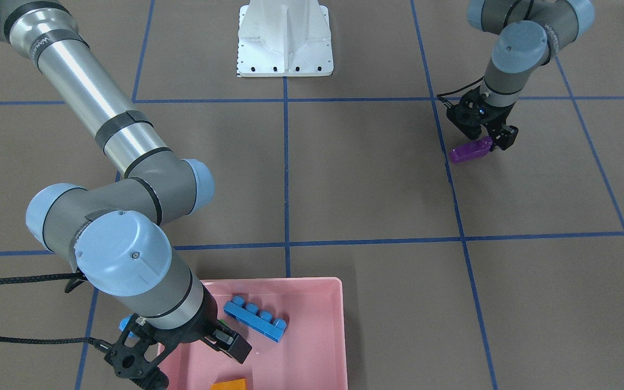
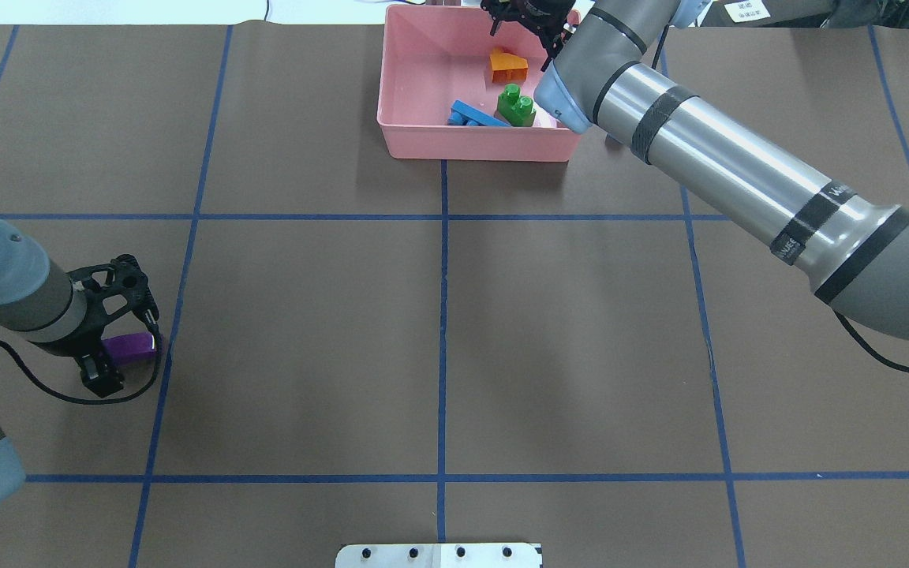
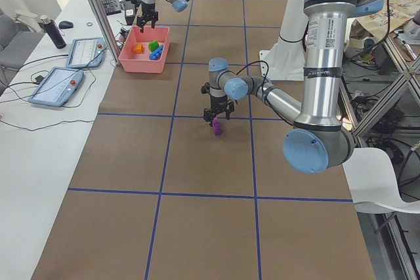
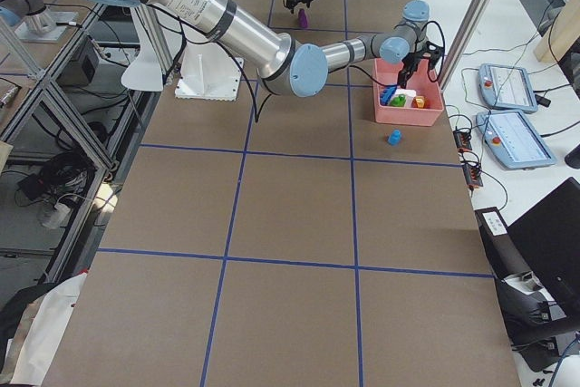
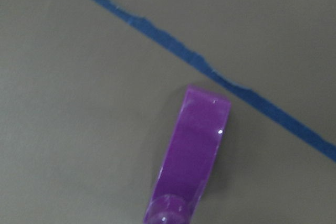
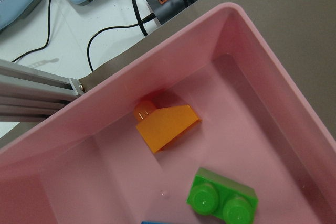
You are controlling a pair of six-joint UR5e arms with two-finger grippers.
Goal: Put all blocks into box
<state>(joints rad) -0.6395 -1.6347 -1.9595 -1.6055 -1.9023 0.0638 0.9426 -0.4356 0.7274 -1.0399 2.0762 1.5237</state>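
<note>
I find the left hand (image 1: 499,142) open above the purple block (image 1: 468,151), near left, well apart from the far box (image 1: 341,303), where the right hand (image 1: 187,360) hangs, fingers apart. Next, I judge: grip, carry across, release inside.

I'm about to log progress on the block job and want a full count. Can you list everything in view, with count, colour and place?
box: one, pink, far edge of the table.
long four-stud brick: one, blue, in the box.
two-stud brick: one, green, in the box.
sloped brick: one, orange, in the box.
one-stud brick: one, blue, on the table just outside the box.
oblong brick: one, purple, far from the box.
base plate: one, white, at the robot's side.
pendant tablets: two, grey-blue, beyond the table's far edge.
table: one, brown, blue tape grid.
left gripper: one, black, at the oblong brick; open.
right gripper: one, black, over the box; open.
</note>
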